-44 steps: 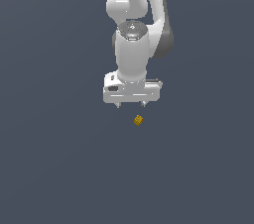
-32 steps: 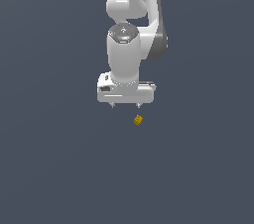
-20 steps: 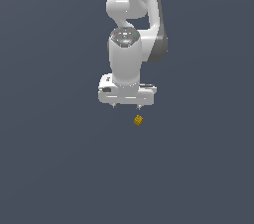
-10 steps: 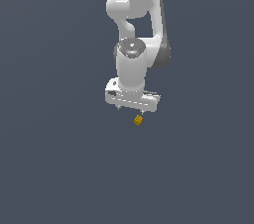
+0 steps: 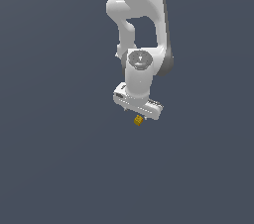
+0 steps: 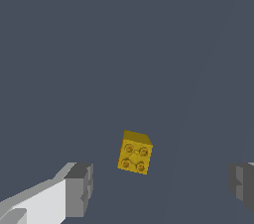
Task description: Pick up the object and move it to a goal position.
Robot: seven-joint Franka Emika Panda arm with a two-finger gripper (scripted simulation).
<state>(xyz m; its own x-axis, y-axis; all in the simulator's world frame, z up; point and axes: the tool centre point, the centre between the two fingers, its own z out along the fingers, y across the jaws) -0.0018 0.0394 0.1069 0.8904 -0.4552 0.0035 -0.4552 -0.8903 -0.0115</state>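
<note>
The object, a tiny yellow-orange cube (image 5: 138,120) with faint darker round markings on one face, lies on the flat dark grey ground. The white arm reaches down from above, and its gripper (image 5: 137,114) hangs low right over the cube, its fingers mostly hidden behind the hand in the exterior view. The wrist view shows the cube (image 6: 134,152) in the wide gap of the gripper (image 6: 161,189), a little beyond the two grey fingertips (image 6: 79,190) and closer to one of them. The gripper is open and touches nothing.
Only the plain dark grey ground (image 5: 59,168) surrounds the cube and the arm. No other object, container or edge shows in either view.
The hand has dropped toward the ground, turned about its axis and shifted slightly to the exterior view's right, so it now hangs just over the cube. The cube has not moved.
</note>
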